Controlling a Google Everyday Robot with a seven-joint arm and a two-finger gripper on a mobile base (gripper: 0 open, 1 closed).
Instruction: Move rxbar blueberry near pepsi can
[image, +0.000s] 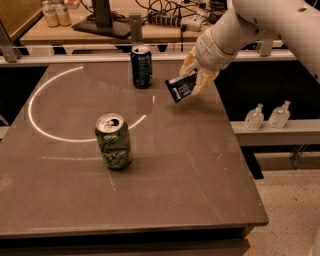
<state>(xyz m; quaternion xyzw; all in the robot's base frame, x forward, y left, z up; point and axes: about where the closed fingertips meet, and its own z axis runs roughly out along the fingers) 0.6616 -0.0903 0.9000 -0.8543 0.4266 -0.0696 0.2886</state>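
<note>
While near table edge (225, 110), hand (195, 75) with rxbar (180, 88)

Robot lab; cabled workbench (150, 33); claw (194, 75) over table (200, 175)

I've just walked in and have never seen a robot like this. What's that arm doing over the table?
The robot arm's gripper is shut on the rxbar blueberry, a dark blue wrapped bar, and holds it tilted in the air above the table. The pepsi can stands upright just left of the bar, at the far side. A green-and-white can stands nearer the middle. The bar has not been set down yet.
</note>
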